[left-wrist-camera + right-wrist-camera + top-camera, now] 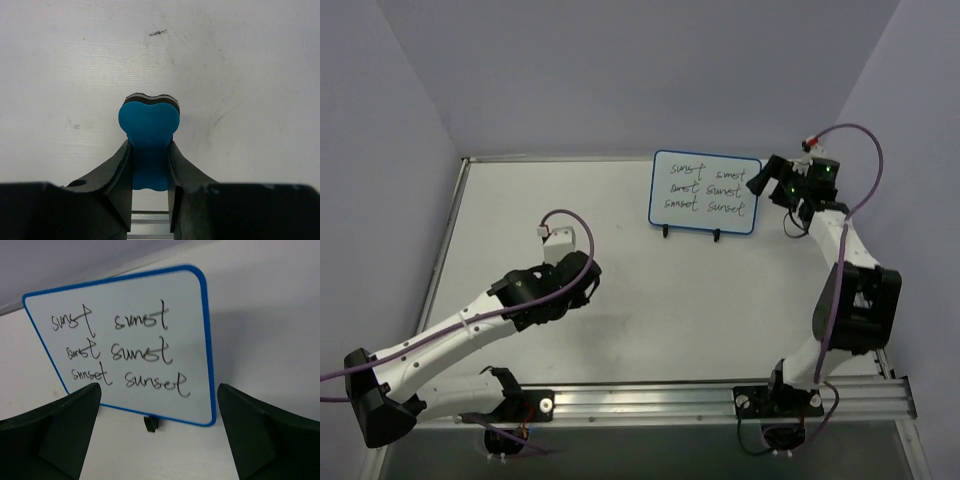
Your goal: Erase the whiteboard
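eraser [148, 125]: blue, pinched in my left gripper [150, 150], well short of the board.
whiteboard [705, 192]: upright near the desk's far edge.
right gripper [159, 390]: spread wide, facing it.
writing [142, 352]: untouched; i'd brace the board, then wipe flat.

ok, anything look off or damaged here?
Nothing serious. The whiteboard stands upright, writing intact. The left gripper is shut on the blue eraser. Only oddity: a small dark scuff on the table beyond the eraser, in the left wrist view.
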Tool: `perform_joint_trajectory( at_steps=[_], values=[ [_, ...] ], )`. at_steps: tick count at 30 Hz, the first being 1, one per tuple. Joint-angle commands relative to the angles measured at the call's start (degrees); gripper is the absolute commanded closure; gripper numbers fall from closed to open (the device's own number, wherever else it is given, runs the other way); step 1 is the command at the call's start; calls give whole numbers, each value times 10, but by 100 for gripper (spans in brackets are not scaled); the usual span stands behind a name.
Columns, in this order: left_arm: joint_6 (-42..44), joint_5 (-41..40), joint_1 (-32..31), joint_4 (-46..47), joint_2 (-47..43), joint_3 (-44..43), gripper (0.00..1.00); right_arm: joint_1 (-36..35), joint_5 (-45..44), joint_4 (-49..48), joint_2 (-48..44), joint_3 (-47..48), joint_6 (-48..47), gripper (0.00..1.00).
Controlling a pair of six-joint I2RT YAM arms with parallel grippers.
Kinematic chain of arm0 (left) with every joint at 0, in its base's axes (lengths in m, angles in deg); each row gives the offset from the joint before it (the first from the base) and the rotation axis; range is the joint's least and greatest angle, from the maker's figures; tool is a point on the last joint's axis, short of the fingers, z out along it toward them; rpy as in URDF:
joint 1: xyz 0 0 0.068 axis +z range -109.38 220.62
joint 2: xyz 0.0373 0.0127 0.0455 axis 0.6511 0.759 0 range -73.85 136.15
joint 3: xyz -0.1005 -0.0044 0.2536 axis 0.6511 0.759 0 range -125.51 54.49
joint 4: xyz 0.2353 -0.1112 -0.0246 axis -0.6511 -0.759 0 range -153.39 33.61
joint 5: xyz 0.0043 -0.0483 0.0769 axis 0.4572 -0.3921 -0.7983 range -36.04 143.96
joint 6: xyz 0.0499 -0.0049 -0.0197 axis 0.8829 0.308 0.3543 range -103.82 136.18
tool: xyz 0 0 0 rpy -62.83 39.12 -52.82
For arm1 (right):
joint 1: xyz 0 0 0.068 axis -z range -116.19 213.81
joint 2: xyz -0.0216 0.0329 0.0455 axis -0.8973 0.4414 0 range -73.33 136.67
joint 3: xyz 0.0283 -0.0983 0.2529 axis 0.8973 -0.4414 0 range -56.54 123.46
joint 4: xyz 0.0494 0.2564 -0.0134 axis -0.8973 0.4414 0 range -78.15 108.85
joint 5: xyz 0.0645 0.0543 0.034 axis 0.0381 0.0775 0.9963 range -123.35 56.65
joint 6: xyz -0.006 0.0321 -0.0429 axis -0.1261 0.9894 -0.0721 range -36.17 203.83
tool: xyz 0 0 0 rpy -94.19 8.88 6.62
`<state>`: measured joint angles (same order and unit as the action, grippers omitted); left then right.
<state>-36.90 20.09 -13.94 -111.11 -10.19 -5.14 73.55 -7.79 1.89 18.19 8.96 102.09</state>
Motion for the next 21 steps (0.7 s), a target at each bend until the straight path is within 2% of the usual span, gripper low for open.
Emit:
perform_joint_trajectory(
  at_steps=[1,6,9,10,13,16,21],
  values=[
    [87,27,28,-12,-20,-7,86,6,106,-44,82,119,-76,2],
    [135,64,36,-7,-45,-3,87,49,183,-27,199,264,-129,2],
    [147,70,36,-1,-62,2,87,54,236,38,266,336,-181,3],
    [159,78,36,6,-66,3,87,54,257,87,300,383,-229,3],
    [167,87,37,16,-67,6,87,64,332,155,358,446,-263,7],
    [170,88,36,21,-57,8,87,64,365,187,386,470,-289,8],
    [174,92,35,20,-35,6,87,63,396,184,407,483,-288,11]
  ],
)
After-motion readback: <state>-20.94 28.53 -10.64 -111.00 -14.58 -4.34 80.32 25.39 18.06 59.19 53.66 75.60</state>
